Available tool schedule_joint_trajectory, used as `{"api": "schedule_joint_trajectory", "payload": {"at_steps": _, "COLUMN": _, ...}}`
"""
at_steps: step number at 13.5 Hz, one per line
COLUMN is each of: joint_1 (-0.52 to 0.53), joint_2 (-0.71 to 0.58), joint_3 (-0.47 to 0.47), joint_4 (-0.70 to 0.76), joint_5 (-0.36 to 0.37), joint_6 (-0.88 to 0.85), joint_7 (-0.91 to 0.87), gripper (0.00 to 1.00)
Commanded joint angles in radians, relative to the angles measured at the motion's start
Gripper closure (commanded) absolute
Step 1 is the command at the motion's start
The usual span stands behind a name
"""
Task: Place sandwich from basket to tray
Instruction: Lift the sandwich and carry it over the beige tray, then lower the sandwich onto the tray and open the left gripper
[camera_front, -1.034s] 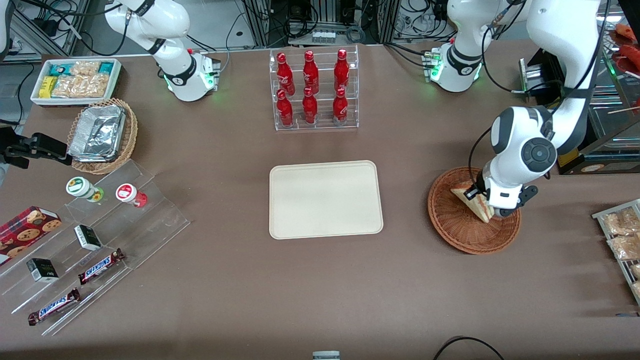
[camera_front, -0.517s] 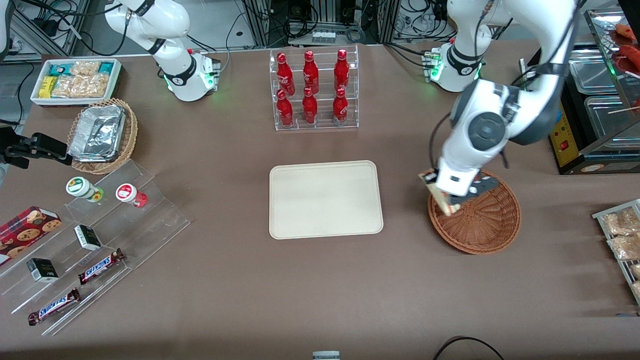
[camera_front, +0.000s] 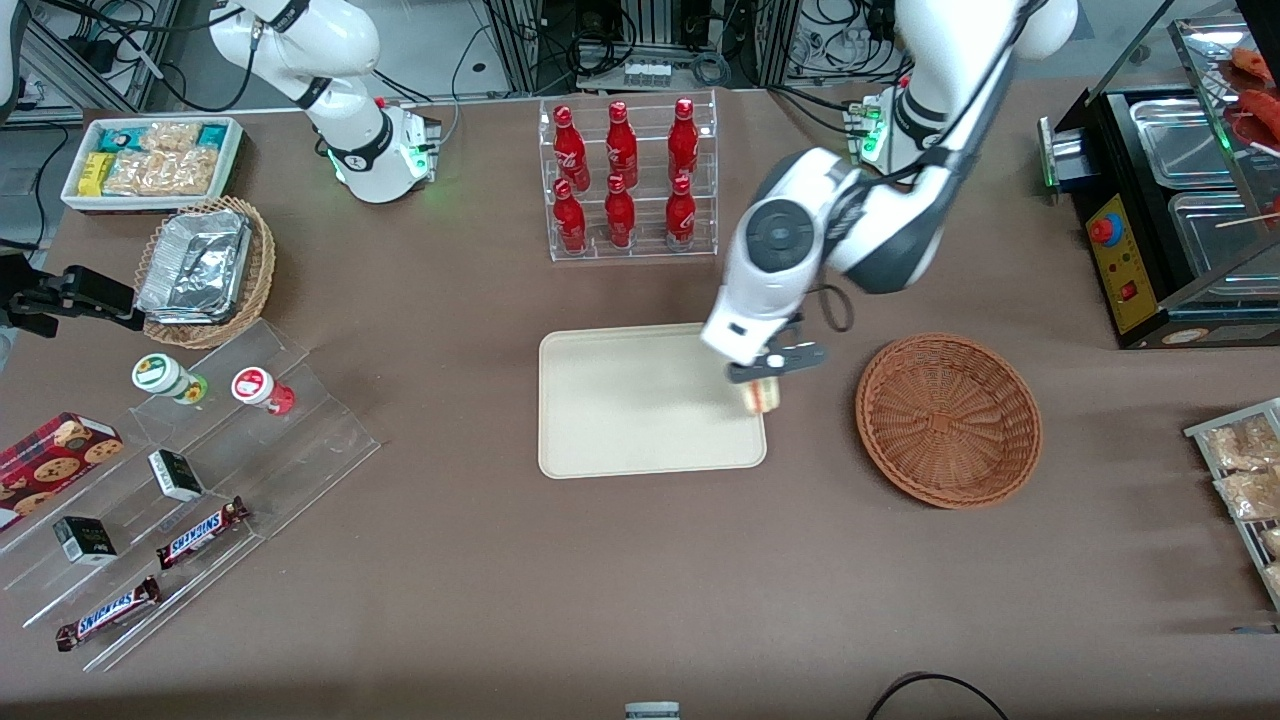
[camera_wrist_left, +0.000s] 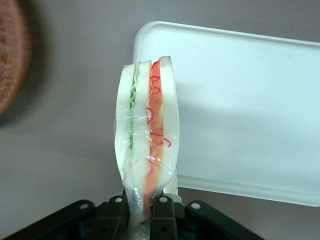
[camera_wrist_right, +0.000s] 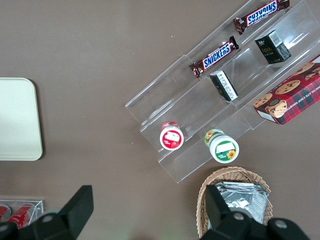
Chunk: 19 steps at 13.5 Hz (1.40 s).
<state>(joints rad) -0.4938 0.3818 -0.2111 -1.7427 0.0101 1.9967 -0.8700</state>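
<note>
My left gripper (camera_front: 762, 378) hangs over the edge of the cream tray (camera_front: 620, 420) that faces the basket, shut on the sandwich (camera_front: 763, 396). In the left wrist view the wrapped wedge (camera_wrist_left: 146, 135) stands on end between the black fingers (camera_wrist_left: 162, 207), showing pale bread with green and red-orange filling, above the tray's rim (camera_wrist_left: 240, 187). The reddish-brown wicker basket (camera_front: 948, 418) sits beside the tray toward the working arm's end, with nothing in it; a sliver of the basket (camera_wrist_left: 10, 65) shows in the wrist view too.
A clear rack of red bottles (camera_front: 626, 180) stands farther from the camera than the tray. A clear stepped display (camera_front: 190, 480) with snacks and a tan basket of foil trays (camera_front: 205, 270) lie toward the parked arm's end. A rack of bagged snacks (camera_front: 1240, 470) sits at the working arm's end.
The left gripper lifted the sandwich out of the basket and carried it sideways to the tray's edge. The basket now holds nothing.
</note>
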Motion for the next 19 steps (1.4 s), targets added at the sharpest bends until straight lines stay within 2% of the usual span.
{"api": "schedule_joint_trajectory", "payload": {"at_steps": 1, "joint_1": -0.07, "joint_2": 0.167, "joint_3": 0.013, "joint_4": 0.208, "joint_5": -0.009, "joint_6": -0.024, "joint_7": -0.001, "gripper": 1.0}}
{"api": "schedule_joint_trajectory", "payload": {"at_steps": 8, "joint_1": -0.17, "joint_2": 0.402, "joint_3": 0.016, "joint_4": 0.448, "joint_5": 0.011, "joint_6": -0.03, "joint_7": 0.003, "gripper": 1.0}}
{"api": "schedule_joint_trajectory", "payload": {"at_steps": 11, "joint_1": -0.172, "joint_2": 0.42, "joint_3": 0.016, "joint_4": 0.463, "joint_5": 0.05, "joint_6": -0.027, "joint_7": 0.009, "gripper": 1.0}}
{"api": "schedule_joint_trajectory", "payload": {"at_steps": 19, "joint_1": -0.164, "joint_2": 0.431, "joint_3": 0.021, "joint_4": 0.45, "joint_5": 0.051, "joint_6": -0.021, "joint_7": 0.103, "gripper": 1.0}}
